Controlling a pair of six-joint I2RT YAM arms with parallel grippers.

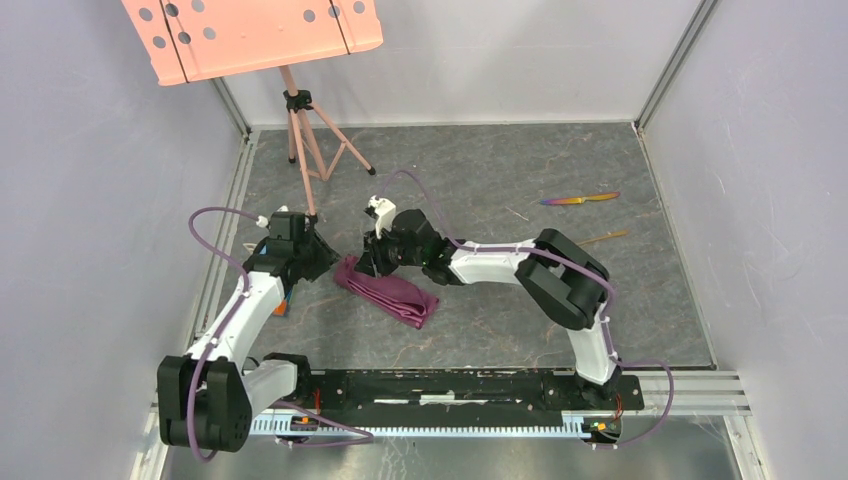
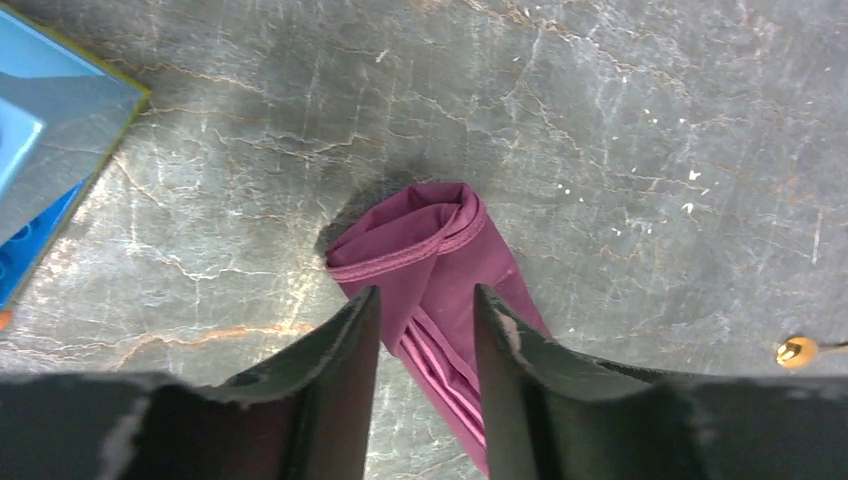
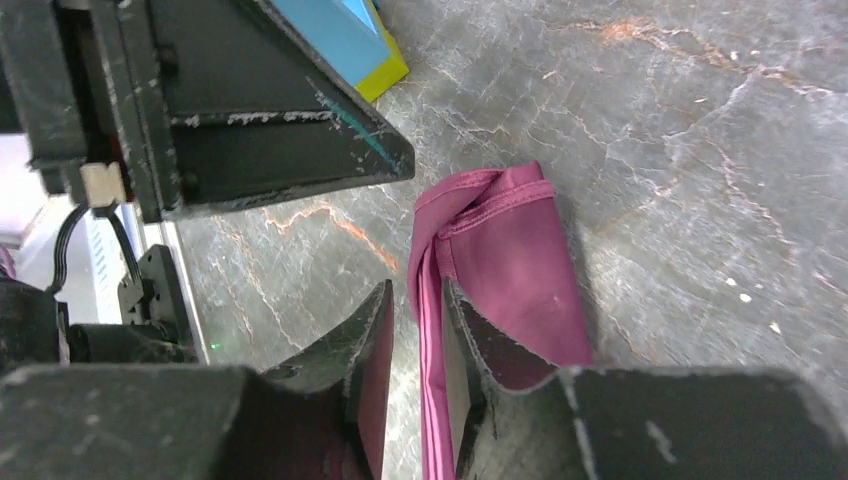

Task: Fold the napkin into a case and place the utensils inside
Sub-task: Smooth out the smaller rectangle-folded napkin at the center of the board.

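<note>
The napkin point(image 1: 388, 290) lies on the table folded into a narrow plum-purple oblong case, running from upper left to lower right. My left gripper point(image 1: 318, 258) hovers at its upper-left end. In the left wrist view the jaws point(image 2: 427, 295) stand open above the cloth point(image 2: 440, 240), holding nothing. My right gripper point(image 1: 370, 262) is over the same end. Its jaws point(image 3: 418, 288) are slightly apart, with the napkin's folded edge point(image 3: 500, 250) running between them and bare table showing beside it. The iridescent knife point(image 1: 580, 199) and the gold spoon point(image 1: 603, 238) lie far right.
A blue-and-orange block point(image 1: 283, 303) lies by the left arm, also visible as a blue block point(image 2: 50, 130) in the left wrist view. A pink tripod stand point(image 1: 300, 130) rises at the back left. The spoon's gold end point(image 2: 795, 350) shows at the right edge.
</note>
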